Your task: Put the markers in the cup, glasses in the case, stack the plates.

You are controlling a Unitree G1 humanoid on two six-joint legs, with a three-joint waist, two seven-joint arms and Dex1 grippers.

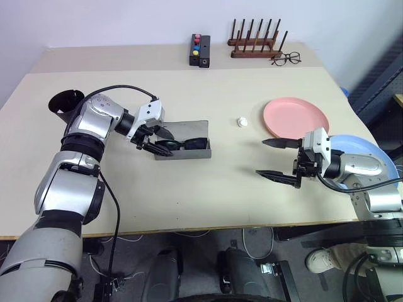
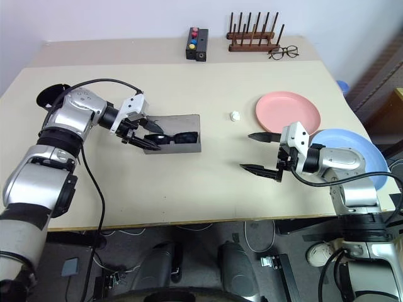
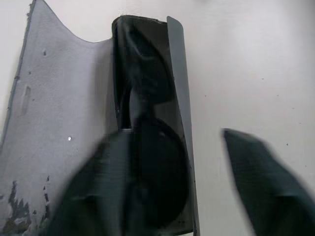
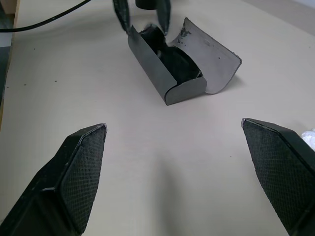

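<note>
Your left hand (image 1: pixel 146 139) sits at the near end of the open case (image 1: pixel 189 149), its fingers spread apart with one over the tray and one outside the wall, gripping nothing. You can see the glasses (image 1: pixel 181 144) lying lengthwise in the grey tray, lid flap raised and curving up behind. Treat them as light, stiff and scratch-prone; the thin lid probably flexes, so push it from its free edge. Your left wrist angles down and inward. Your right hand (image 1: pixel 277 158) hovers wide open, level, well apart from the case, beside the light blue plate (image 1: pixel 371 151) and near the pink plate (image 1: pixel 296 116). Slick, light plates want a rim pinch.
</note>
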